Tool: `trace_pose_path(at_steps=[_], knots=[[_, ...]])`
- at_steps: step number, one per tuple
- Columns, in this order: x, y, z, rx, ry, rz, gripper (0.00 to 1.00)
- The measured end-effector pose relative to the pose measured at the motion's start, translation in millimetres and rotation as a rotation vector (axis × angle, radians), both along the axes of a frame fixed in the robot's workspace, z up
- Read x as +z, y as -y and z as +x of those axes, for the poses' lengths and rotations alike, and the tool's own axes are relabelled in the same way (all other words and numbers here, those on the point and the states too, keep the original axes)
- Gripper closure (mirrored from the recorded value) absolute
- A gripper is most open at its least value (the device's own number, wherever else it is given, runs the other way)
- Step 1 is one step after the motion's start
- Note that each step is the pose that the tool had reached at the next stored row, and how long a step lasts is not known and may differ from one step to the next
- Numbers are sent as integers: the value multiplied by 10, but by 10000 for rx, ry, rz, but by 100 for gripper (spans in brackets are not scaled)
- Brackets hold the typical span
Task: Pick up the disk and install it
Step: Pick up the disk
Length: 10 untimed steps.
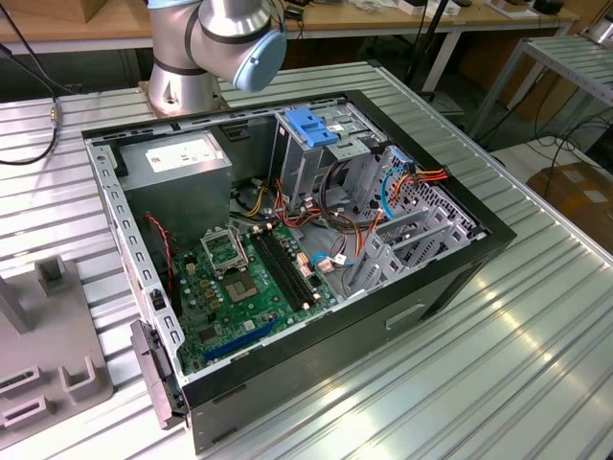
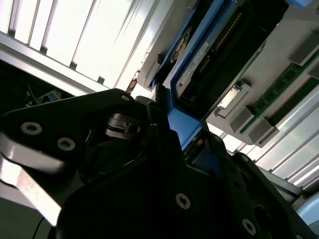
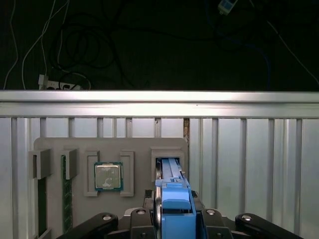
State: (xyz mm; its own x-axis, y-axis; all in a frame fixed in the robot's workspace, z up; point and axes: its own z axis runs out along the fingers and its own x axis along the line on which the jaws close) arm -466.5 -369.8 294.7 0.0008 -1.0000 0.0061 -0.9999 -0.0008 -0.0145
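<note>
The gripper point(image 3: 175, 222) has its black fingers point(image 3: 149, 219) on both sides of the disk point(image 3: 173, 196), and they seem pressed onto its blue side rails, so it is grasping the disk. The disk stands on its edge in a narrow pocket of the grey fixture tray point(image 3: 134, 147), and its far end sits inside the pocket walls. In the second wrist view the gripper point(image 2: 192, 145) closes around the blue rail, and the dark body of the disk point(image 2: 212, 55) with its connector row reaches away from the fingers.

On the same tray, near the disk, a processor chip point(image 3: 108, 177) lies flat in a square pocket. Further along, a green memory stick point(image 3: 65, 191) stands in a thin slot. The tray rests on the ribbed aluminium table point(image 3: 249, 149), and behind the table edge loose cables point(image 3: 75, 50) lie on the dark floor.

In the exterior view the open computer case point(image 1: 460, 273) lies on the table, with the tray point(image 1: 48, 359) at the exterior view's left of it, apart from it. Inside the case are the grey power supply box point(image 1: 182, 158), the green motherboard point(image 1: 239, 287) and a metal cage with a blue latch point(image 1: 311, 125) on top. Red, orange and blue wires point(image 1: 359, 230) hang loosely beside the cage. The arm point(image 1: 215, 43) rises behind the case.
</note>
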Motion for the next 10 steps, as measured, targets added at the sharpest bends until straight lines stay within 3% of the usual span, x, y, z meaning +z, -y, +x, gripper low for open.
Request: trace_pose_path(at_steps=[10], knots=[[79, 0, 0, 0, -1, 0, 63]])
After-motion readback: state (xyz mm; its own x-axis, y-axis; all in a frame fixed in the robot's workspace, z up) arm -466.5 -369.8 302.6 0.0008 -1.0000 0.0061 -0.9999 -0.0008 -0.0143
